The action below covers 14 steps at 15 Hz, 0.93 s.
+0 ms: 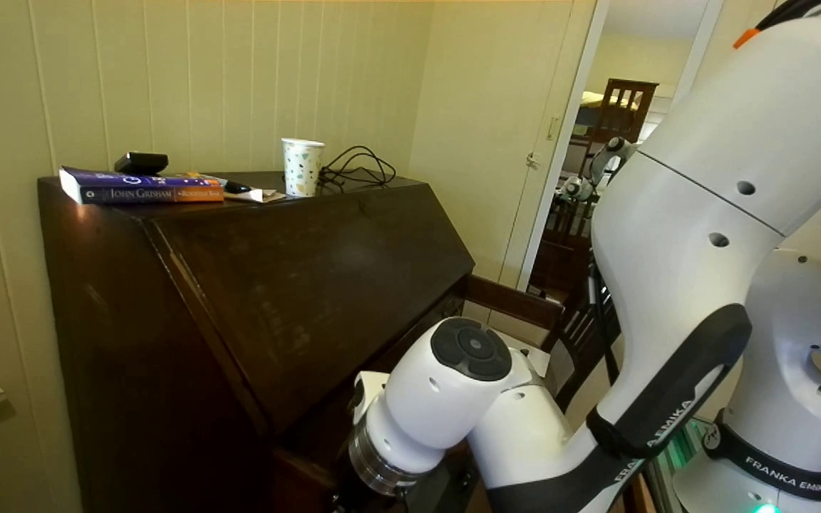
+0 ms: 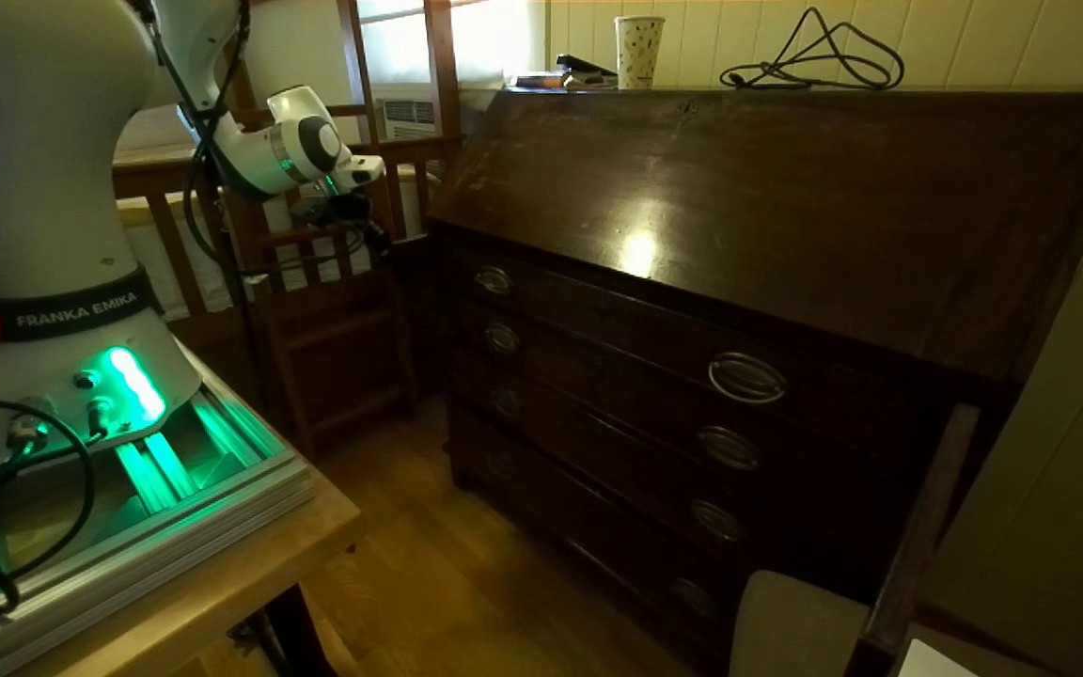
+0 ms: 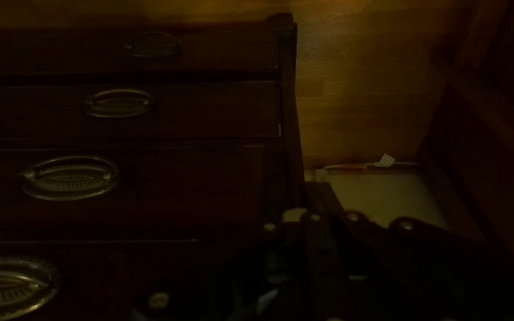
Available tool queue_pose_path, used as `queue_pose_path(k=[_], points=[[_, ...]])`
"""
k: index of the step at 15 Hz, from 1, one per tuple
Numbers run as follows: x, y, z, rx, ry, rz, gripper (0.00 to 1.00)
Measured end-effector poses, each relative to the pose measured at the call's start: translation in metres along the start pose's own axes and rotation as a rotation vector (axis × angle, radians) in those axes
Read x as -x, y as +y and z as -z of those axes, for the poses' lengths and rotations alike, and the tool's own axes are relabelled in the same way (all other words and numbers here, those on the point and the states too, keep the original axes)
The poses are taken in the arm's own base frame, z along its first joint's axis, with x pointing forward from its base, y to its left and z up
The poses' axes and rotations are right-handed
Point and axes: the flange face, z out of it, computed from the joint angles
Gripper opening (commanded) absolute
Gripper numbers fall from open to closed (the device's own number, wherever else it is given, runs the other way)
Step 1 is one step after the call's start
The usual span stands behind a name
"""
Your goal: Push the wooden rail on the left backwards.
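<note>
The narrow dark-brown wooden rail (image 1: 303, 470) sticks out at the front left (as you face it) of the big, dark-brown wooden slant-front desk (image 1: 118, 320), just under the bottom corner of its broad sloped lid (image 1: 325, 285), which is folded up. The black mechanical hand (image 3: 321, 186) is down at that same end of the desk, and from what the super dim wrist view gives me, its fingers look pressed together. Can't tell if they're actually touching the rail, way too dark down there. The chunky white jointed robot arm (image 1: 674, 235) reaches over in front of the desk, and its green-lit base (image 2: 81, 376) is on a pale wood-edged bench (image 2: 241, 564). Wrist view is upside down btw, with oval brass drawer pulls (image 3: 69, 178) on the desk front. Up top there's a thick purple-and-orange paperback book (image 1: 150, 187), then a white speckled paper cup (image 1: 303, 167) standing upright, and right beside that a loopy black cable (image 1: 343, 171). In an exterior view a dark wooden chair with a beige seat (image 2: 800, 625) stands by the desk's right end.
</note>
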Motion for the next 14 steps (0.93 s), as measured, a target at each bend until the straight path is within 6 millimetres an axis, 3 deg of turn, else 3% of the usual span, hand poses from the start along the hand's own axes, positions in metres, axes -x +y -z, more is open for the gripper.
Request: queue_pose_path(k=[9,14], points=[[0.008,-0.007,-0.002,0.0,-0.026,0.072,0.0],[0.012,0.0,0.002,0.034,-0.039,0.075,0.0]])
